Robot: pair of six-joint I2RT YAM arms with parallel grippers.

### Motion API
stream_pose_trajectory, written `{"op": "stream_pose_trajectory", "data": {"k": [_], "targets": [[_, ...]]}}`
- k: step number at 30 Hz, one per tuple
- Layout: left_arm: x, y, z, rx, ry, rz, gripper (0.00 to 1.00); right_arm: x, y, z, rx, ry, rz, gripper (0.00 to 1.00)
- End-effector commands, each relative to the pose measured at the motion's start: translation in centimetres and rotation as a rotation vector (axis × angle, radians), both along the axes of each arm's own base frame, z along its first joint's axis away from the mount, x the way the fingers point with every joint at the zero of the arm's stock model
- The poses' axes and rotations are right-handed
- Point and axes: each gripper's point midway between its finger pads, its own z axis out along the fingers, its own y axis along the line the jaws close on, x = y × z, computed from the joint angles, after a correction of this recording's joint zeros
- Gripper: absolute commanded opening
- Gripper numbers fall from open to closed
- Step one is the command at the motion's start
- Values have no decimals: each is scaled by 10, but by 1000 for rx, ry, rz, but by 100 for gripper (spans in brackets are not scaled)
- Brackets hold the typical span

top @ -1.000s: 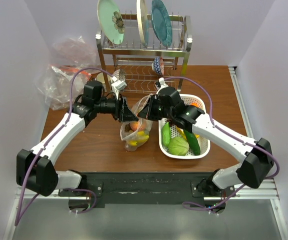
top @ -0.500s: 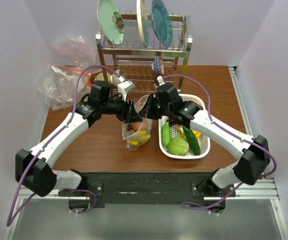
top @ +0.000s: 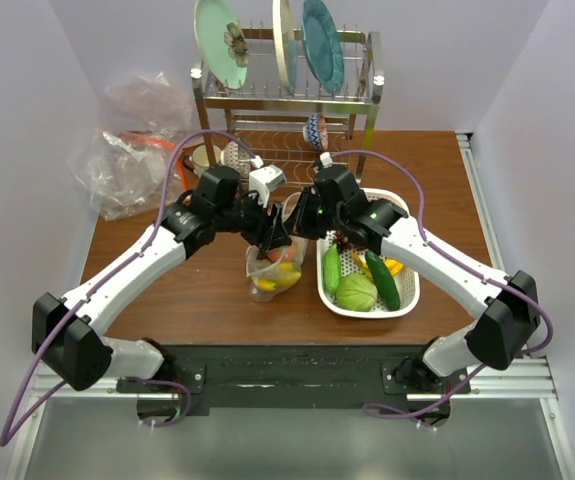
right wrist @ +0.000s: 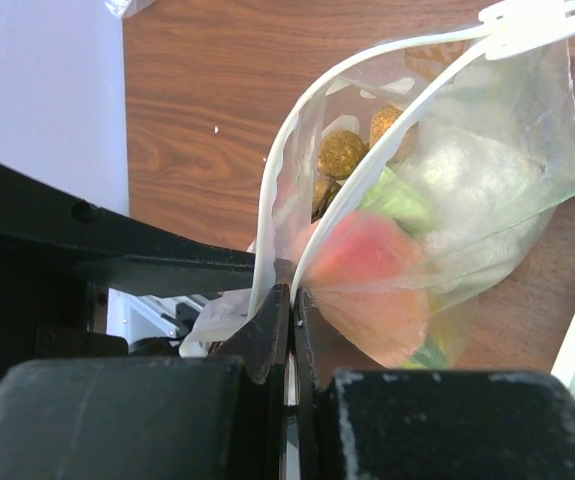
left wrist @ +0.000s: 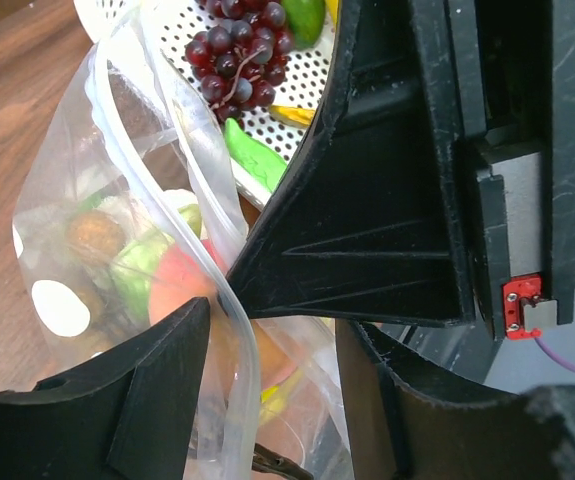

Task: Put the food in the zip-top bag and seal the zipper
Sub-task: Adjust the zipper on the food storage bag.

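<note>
The zip-top bag (top: 272, 275) hangs between both grippers at the table's middle, mouth partly open. Inside it are an orange-pink peach (right wrist: 367, 265), a pale green-white piece (right wrist: 402, 195), brown balls and something yellow. My right gripper (right wrist: 293, 296) is shut on one end of the zipper (right wrist: 275, 190), and also shows in the top view (top: 300, 222). My left gripper (left wrist: 267, 390) is open, its jaws on either side of the zipper strip (left wrist: 237, 340), and also shows in the top view (top: 275, 236), right against the right gripper. Dark grapes (left wrist: 232, 50) lie in the basket.
A white basket (top: 404, 290) to the right of the bag holds cucumbers, a green cabbage (top: 357, 293) and other toy food. A metal dish rack (top: 287, 110) with plates stands at the back. A heap of clear plastic (top: 127, 160) with something orange-red in it lies at the back left.
My left gripper has moved slightly at the bag's mouth beside the right gripper. The right gripper has kept its hold and shifted slightly.
</note>
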Motion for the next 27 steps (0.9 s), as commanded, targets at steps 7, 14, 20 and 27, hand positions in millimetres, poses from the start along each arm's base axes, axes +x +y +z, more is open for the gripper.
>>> {"op": "stream_pose_trajectory", "data": {"k": [7, 14, 20, 27], "targets": [[1, -7, -18, 83, 8, 22, 52, -10, 31, 64, 264, -38, 41, 1], [4, -4, -22, 110, -1, 41, 3, -13, 29, 72, 282, -45, 48, 2], [0, -2, -10, 103, -26, 25, 0, -8, 12, 77, 256, -108, 23, 26], [-14, -4, 6, 63, -21, -39, 0, 1, -48, 96, 108, -338, -6, 51]]}}
